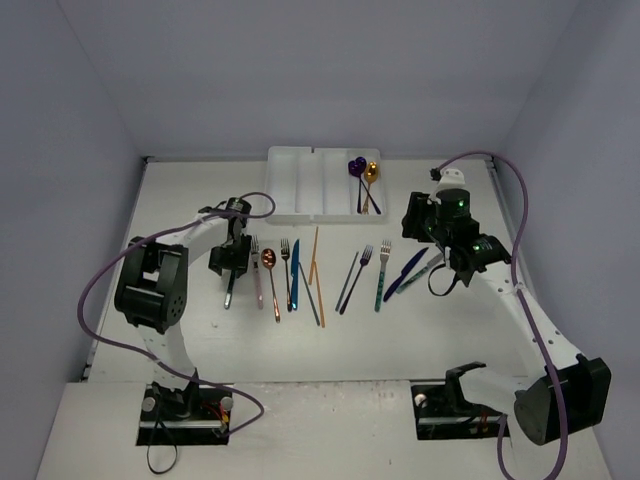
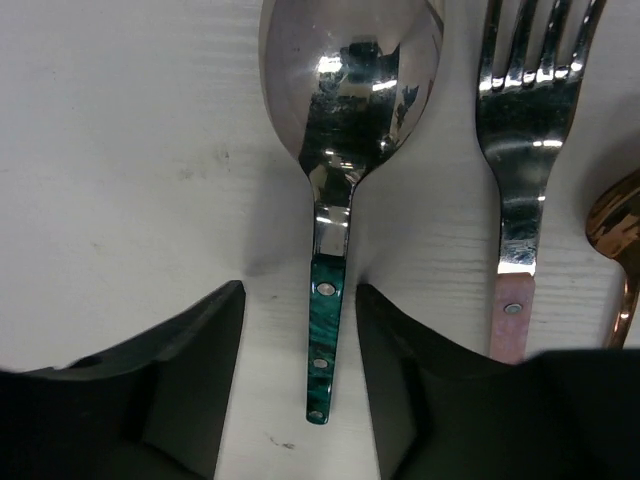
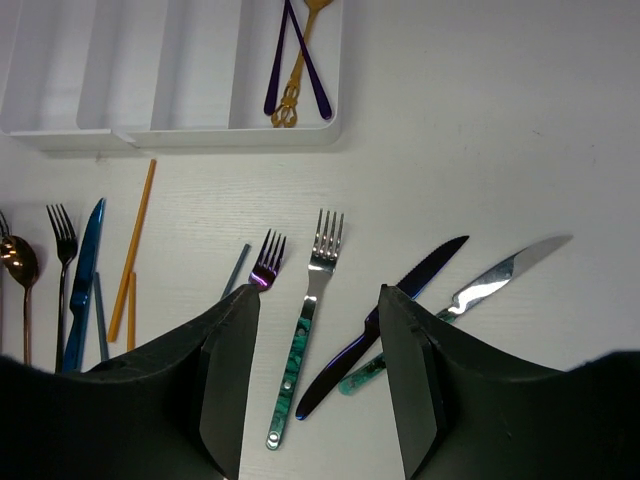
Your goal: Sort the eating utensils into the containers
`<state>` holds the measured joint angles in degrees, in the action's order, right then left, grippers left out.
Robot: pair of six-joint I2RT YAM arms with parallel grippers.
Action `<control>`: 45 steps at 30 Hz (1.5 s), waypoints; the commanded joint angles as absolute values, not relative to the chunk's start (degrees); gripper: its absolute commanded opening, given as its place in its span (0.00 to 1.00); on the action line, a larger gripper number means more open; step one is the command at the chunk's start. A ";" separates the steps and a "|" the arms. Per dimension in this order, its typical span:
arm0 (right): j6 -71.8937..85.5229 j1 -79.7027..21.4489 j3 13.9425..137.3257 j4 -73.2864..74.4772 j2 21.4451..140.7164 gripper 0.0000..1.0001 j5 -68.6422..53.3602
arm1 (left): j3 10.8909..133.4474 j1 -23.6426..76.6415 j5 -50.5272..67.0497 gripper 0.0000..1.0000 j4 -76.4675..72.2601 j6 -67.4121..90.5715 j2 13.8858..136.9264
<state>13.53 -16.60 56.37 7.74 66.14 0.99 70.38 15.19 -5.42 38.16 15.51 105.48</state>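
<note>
Utensils (image 1: 312, 296) lie in a loose row on the white table (image 1: 180, 190), in front of the white tray (image 3: 230, 135). At the left end of the row, the left claw (image 2: 300, 292) is low over a spoon (image 2: 350, 90) with a teal handle. Its jaws are apart, one on each side of the handle, and neither touches it.

Just right of that spoon lies a fork (image 2: 525, 120) with a pink handle, then a copper spoon (image 1: 269, 259), a dark fork (image 1: 285, 262) and a blue knife (image 1: 294, 275). Two orange chopsticks (image 1: 315, 255) come next, close together.

Behind them, the right end compartment of the tray holds two purple pieces (image 3: 318, 90) and a gold spoon (image 3: 285, 105), their handles crossed.

Farther right on the table are a purple fork (image 3: 265, 262), a teal-handled fork (image 3: 308, 330), a dark blue knife (image 3: 430, 265) and a silver knife (image 3: 500, 275) with a teal handle. The two knives lie close together at a slant. The right claw (image 3: 320, 295) hangs above this group with its jaws apart and nothing between them.
</note>
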 commanded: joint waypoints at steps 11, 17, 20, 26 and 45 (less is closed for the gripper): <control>12.39 -17.05 57.00 7.82 61.63 0.51 -6.37 | 73.83 12.30 -1.03 0.00 35.62 14.35 107.93; 12.20 -19.47 61.54 7.56 64.25 0.63 -16.74 | 76.52 11.25 9.72 0.00 34.10 19.30 96.22; 12.04 -22.49 63.95 7.42 66.28 0.71 -19.65 | 78.31 11.30 16.44 0.00 31.26 24.77 91.57; 14.16 -29.48 69.00 3.85 71.27 0.74 -28.05 | 76.06 12.37 32.71 0.00 12.17 39.68 82.89; 14.77 -36.91 79.12 -2.31 83.34 0.69 -35.45 | 74.66 21.86 49.58 0.00 -13.04 50.96 78.59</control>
<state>14.96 -36.53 75.39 2.74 82.80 -32.14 72.47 21.20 44.80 -3.96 50.12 81.98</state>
